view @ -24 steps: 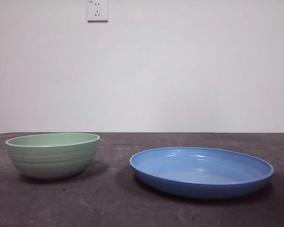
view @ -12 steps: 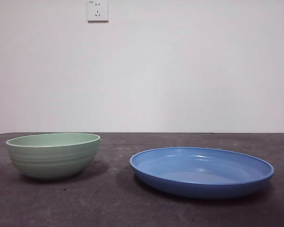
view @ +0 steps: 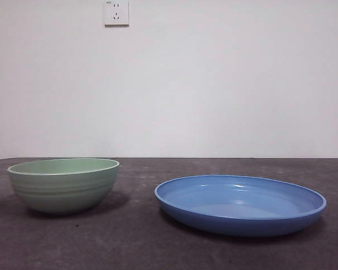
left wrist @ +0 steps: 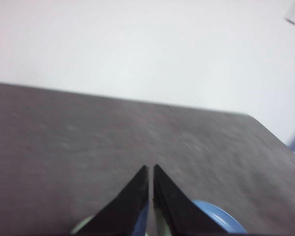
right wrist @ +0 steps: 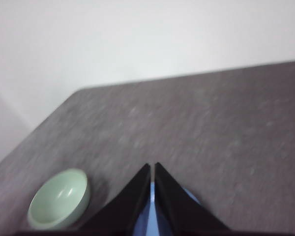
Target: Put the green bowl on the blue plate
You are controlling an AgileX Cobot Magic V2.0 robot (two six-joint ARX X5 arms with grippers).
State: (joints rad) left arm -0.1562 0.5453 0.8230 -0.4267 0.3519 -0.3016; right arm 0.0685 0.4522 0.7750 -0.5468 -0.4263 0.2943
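On the dark table (view: 135,247), largest to smallest:

Blue plate (view: 240,203): wide, shallow, glossy, flat on the table, holding nothing.

Green bowl (view: 63,184): upright, ridged wall, standing beside the plate but apart from it, a strip of bare table between them. Nothing touches it.

Left gripper (left wrist: 150,169): high above the table, jaws pressed together, holding nothing.

Right gripper (right wrist: 152,167): likewise raised, jaws closed on nothing, bowl in view off to one side below.

Wall socket (view: 116,12): white, behind.

Step in hand: judged to be the approach, no grasp made. Next move calls for one gripper to part its jaws, descend to the bowl's rim and pinch the wall.
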